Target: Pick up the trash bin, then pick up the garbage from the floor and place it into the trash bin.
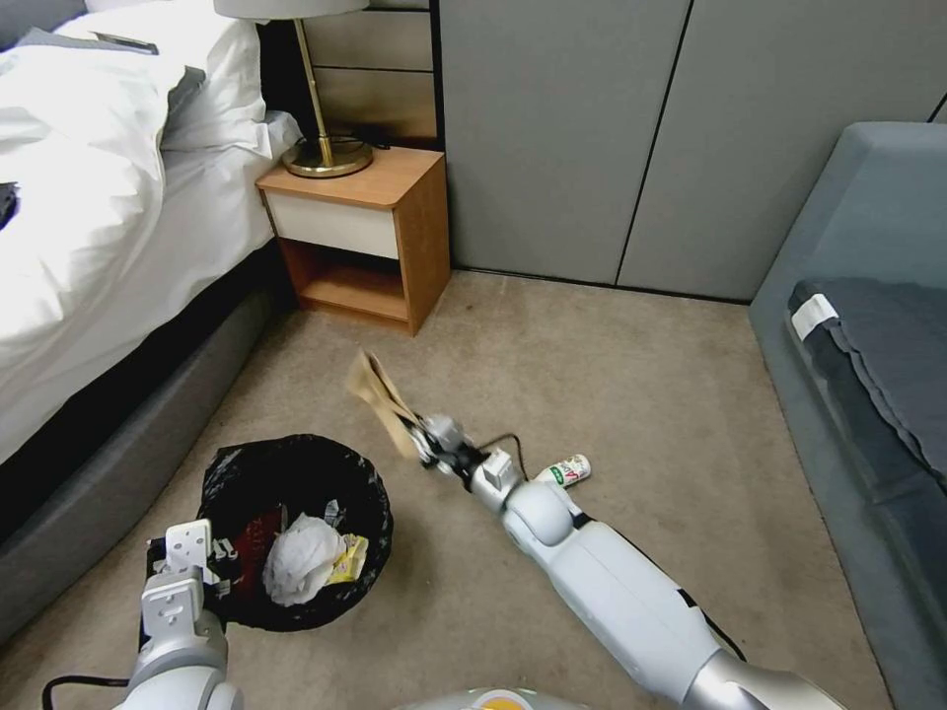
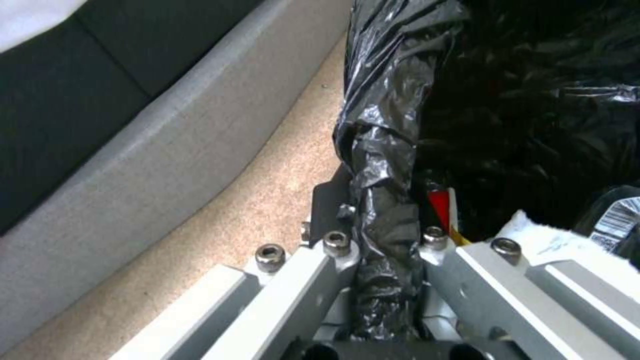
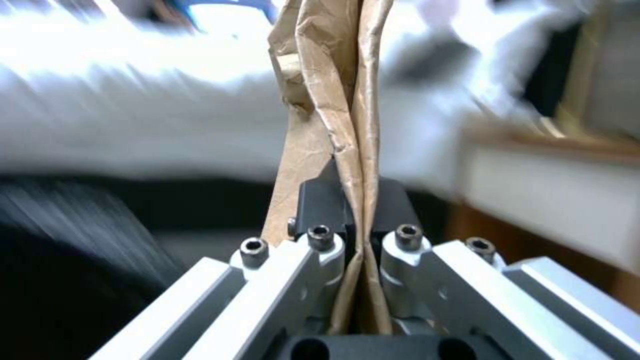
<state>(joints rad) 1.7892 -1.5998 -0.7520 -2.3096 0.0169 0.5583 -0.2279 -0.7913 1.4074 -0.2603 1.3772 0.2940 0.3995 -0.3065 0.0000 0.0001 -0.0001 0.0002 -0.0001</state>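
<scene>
Left gripper point(image 1: 187, 562) has its jaws clenched on the trash bin point(image 1: 296, 463) rim at 9 o'clock to steady it, while the right gripper point(image 1: 426, 442) jaws pinch the brown paper bag point(image 1: 380, 394) just off the bin's 2 o'clock for an easy drop.

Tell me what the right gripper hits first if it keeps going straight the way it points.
Probably the bed. The right gripper, shut on the brown paper bag, points up-left past the trash bin; depth is unclear.

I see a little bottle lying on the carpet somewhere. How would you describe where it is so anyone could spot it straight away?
Start at the wooden nightstand beside the bed and come toward the robot over the beige carpet. The bottle lies on its side right next to the right arm's wrist, behind the right tool that pinches a brown paper bag. It is the one loose piece on the floor, white with a green and red label.
</scene>
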